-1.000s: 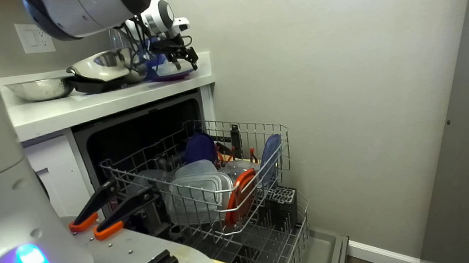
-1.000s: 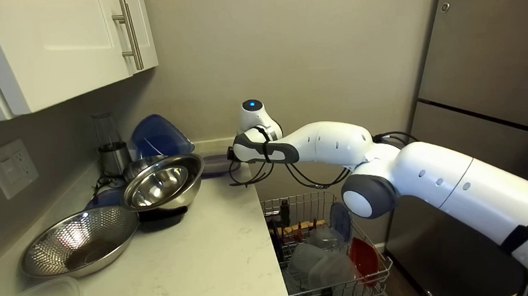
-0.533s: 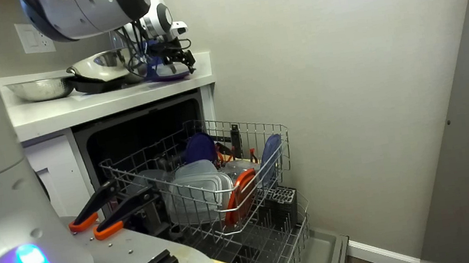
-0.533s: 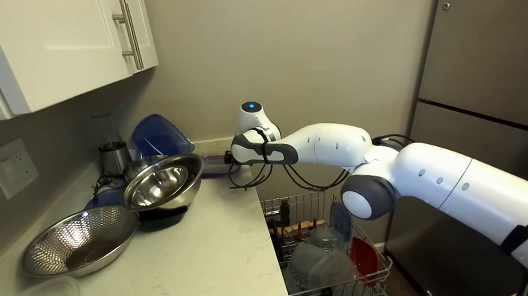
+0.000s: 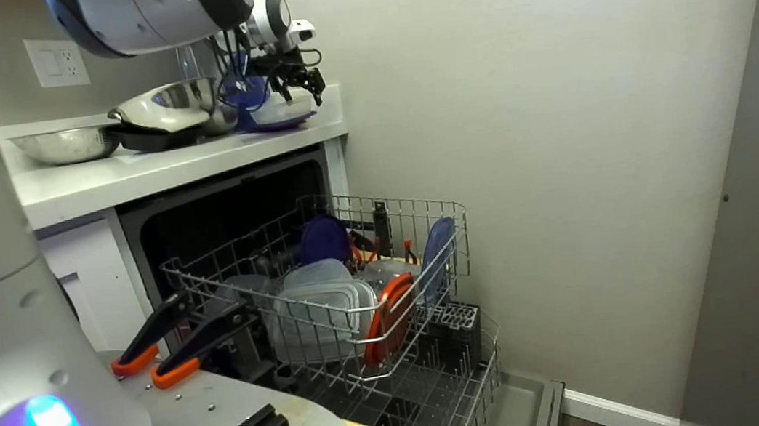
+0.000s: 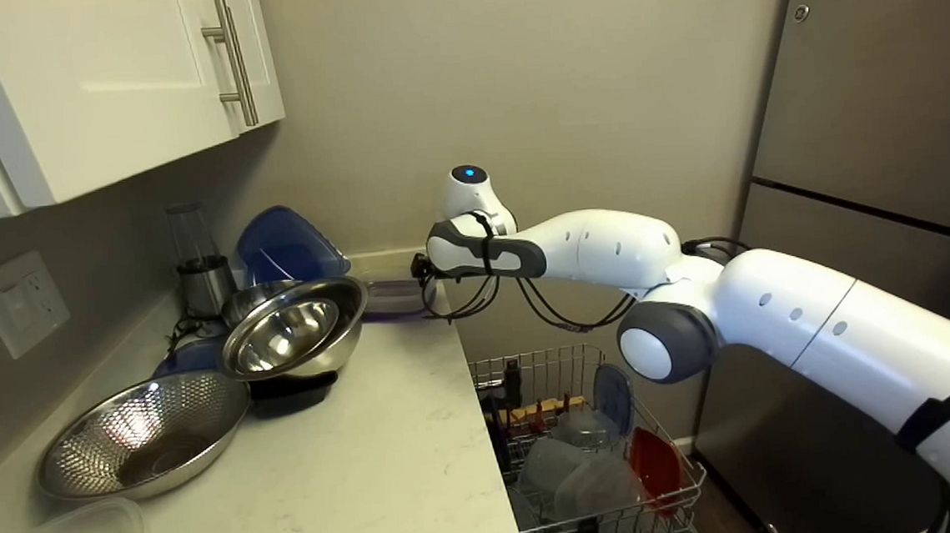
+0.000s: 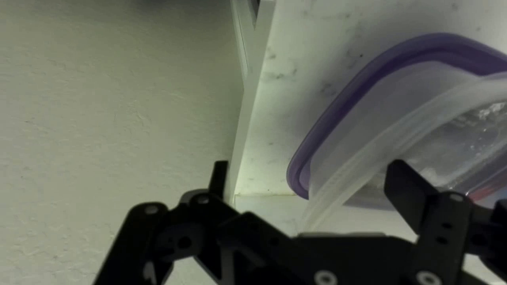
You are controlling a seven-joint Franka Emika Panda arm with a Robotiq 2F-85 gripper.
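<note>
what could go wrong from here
The hand hangs open close to the clear container and could catch its rim. The counter edge lies near, so a shove might push the container off. The nested steel bowls sit tilted over a black dish and might topple if bumped.

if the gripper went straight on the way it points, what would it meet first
Probably the translucent container, whose rim crosses the gap of the open gripper in the wrist view, though depth is hard to judge.
</note>
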